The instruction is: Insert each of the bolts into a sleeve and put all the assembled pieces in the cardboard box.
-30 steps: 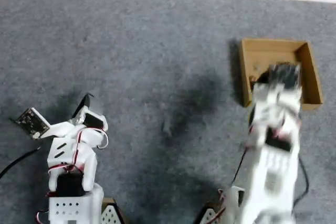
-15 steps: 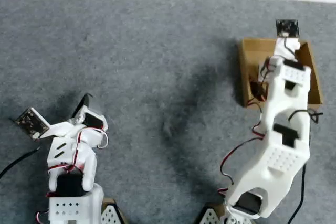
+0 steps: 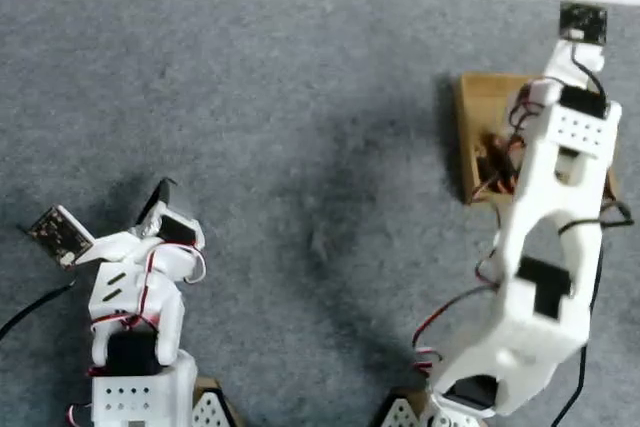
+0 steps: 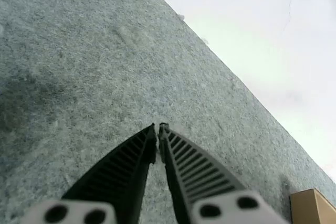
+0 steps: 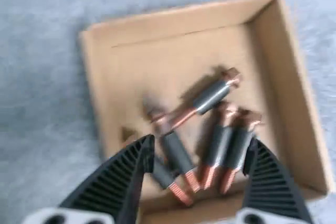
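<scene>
The cardboard box (image 5: 105, 72) lies open under my right gripper (image 5: 199, 148), which hangs above it, open and holding nothing. Several copper bolts in grey sleeves lie inside: one assembled piece (image 5: 210, 95) across the middle, two side by side (image 5: 228, 142), and another (image 5: 176, 156) near my finger. In the high view the right arm (image 3: 560, 147) stretches over the cardboard box (image 3: 480, 107) and hides most of it. My left gripper (image 4: 157, 127) is shut and empty just above the grey carpet, at the near left (image 3: 160, 197).
Grey carpet (image 3: 300, 97) covers the table, bare between the two arms. A white surface (image 4: 252, 19) runs along the carpet's far edge. A corner of the cardboard box (image 4: 315, 205) shows in the left wrist view.
The right arm has stretched out farther over the box, its wrist now past the box's far edge. The left arm has kept still.
</scene>
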`<state>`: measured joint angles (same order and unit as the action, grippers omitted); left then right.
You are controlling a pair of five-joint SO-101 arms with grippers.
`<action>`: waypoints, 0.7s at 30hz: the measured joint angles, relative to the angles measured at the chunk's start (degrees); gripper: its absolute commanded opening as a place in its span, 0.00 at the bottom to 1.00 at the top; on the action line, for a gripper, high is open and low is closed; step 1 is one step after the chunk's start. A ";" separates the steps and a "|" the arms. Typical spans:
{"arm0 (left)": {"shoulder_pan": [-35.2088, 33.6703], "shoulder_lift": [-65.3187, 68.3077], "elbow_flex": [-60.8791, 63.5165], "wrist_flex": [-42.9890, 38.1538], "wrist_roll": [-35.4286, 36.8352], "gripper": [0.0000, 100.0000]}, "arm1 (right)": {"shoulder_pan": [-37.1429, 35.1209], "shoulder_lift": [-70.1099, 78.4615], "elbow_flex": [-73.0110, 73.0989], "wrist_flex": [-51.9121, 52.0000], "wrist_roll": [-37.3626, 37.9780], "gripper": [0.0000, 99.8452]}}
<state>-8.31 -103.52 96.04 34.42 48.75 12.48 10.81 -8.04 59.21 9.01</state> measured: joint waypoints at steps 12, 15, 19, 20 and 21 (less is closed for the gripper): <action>0.00 0.00 0.00 0.00 0.00 0.03 | -17.32 -49.76 59.25 -20.04 -0.53 0.24; 0.00 0.00 0.00 0.00 0.00 0.03 | -20.66 -63.47 74.20 -22.95 -0.53 0.24; 0.00 0.00 0.00 0.00 0.00 0.03 | -22.33 -80.97 89.41 -23.74 -0.53 0.24; 0.00 0.00 0.00 0.00 0.00 0.03 | -22.33 -85.01 92.31 -23.74 -0.53 0.24; 0.00 0.00 0.00 0.00 0.00 0.03 | -22.33 -89.23 95.03 -23.74 -0.53 0.24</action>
<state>-8.31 -103.52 96.04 34.42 48.75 -9.85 -78.42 86.99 35.47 8.48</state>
